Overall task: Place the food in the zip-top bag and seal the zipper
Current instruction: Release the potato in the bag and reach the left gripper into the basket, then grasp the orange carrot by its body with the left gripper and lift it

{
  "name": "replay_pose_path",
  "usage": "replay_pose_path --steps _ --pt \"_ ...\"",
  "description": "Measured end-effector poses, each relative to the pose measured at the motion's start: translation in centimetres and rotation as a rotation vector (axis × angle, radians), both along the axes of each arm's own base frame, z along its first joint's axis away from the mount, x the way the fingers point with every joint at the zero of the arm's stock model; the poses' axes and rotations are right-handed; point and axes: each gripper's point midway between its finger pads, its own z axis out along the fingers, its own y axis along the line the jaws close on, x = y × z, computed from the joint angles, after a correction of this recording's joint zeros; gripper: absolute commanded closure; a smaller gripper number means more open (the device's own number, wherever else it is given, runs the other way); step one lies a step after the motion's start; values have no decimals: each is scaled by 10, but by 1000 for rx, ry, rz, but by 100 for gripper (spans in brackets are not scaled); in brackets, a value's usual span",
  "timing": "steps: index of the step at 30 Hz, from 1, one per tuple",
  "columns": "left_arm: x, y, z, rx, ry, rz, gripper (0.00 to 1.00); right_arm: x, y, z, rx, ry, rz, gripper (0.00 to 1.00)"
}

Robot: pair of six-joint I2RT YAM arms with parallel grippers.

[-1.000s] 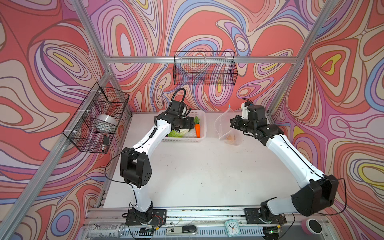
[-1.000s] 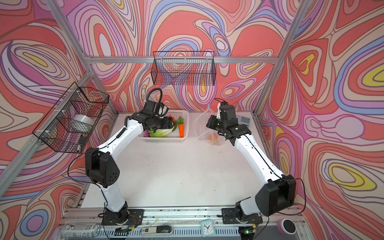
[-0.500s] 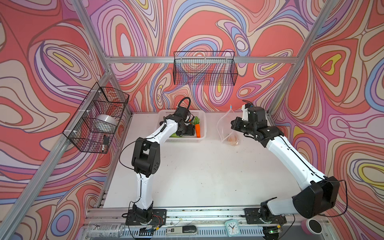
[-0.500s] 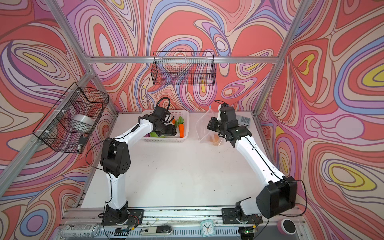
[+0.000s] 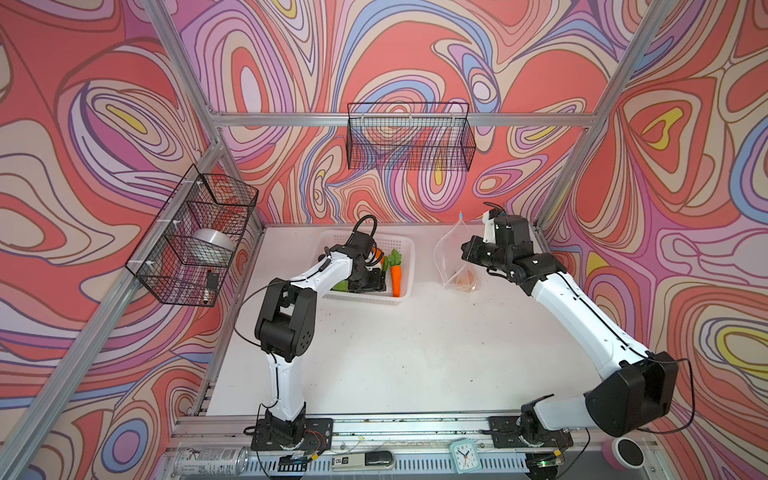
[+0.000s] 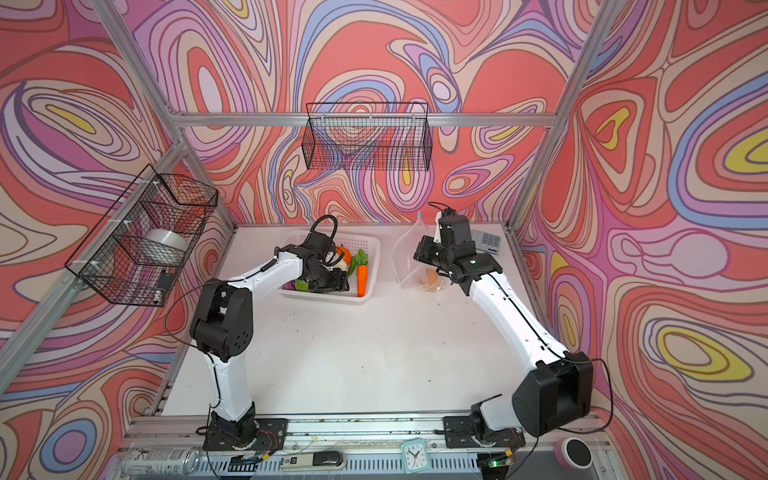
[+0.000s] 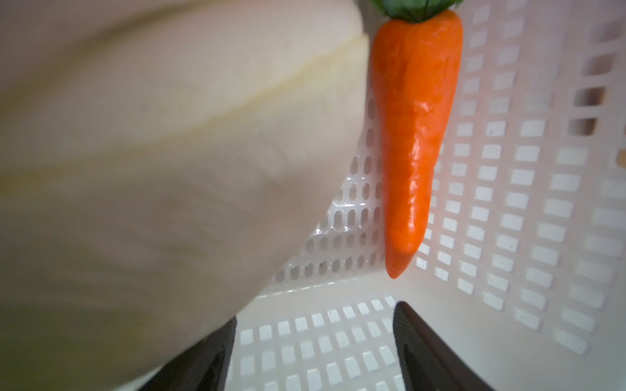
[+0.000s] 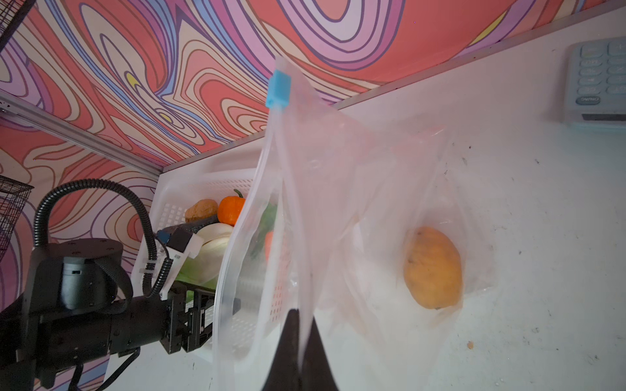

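Standing on the surface [image 5: 395,353], large clear crinkly zip-top bag [image 8: 355,203], tan potato [image 8: 433,267] inside: judged limp, slippery; right fingers [image 8: 291,345] are clamped on its stiffer mouth edge; left fingers [image 7: 426,345] are held apart in white perforated basket [image 7: 508,203] beside orange carrot [image 7: 413,135], judged light, rigid; mid-body grasp advised.

You are seeing very little legible text. A key on the pale-blue calculator [image 8: 596,67], upper right of the right wrist view, is showing what looks like "ON/AC". A white tag [image 5: 338,460], at the lower edge in a top view, is showing what looks like "50", turned sideways. The clock [image 5: 464,455] numerals are showing too small to read.
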Motion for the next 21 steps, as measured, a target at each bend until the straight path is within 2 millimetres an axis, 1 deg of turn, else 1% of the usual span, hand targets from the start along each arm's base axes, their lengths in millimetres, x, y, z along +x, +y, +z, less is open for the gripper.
replay_pose_path --steps 3,6,10,14,17,19,21 --pt "-14 0 10 -23 -3 20 24 0 0 0 1 1 0 100" --pt "-26 -7 28 -51 -21 24 24 1 1 -2 4 5 5 100" --pt "-27 -18 52 -92 -68 21 23 1 3 -3 8 10 11 100" --pt "-11 -28 71 -133 -111 23 25 2 4 -2 17 3 15 100" --pt "11 -41 81 -158 -144 28 27 3 5 -1 23 -1 14 100" --pt "25 -51 77 -161 -153 32 28 3 5 -2 26 1 13 100" --pt "33 -58 66 -144 -145 33 28 2 4 -5 26 7 12 100"
